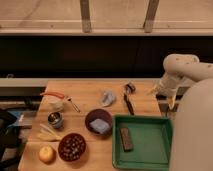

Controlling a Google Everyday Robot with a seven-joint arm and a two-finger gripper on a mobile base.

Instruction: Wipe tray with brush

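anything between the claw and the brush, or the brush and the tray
Nothing visible. The open claw hangs at the table's right edge, with only bare tabletop between it and the brush. The brush lies just behind the tray's left corner. A brown block lies inside the tray and may hinder wiping.

No text, label or number is legible anywhere.
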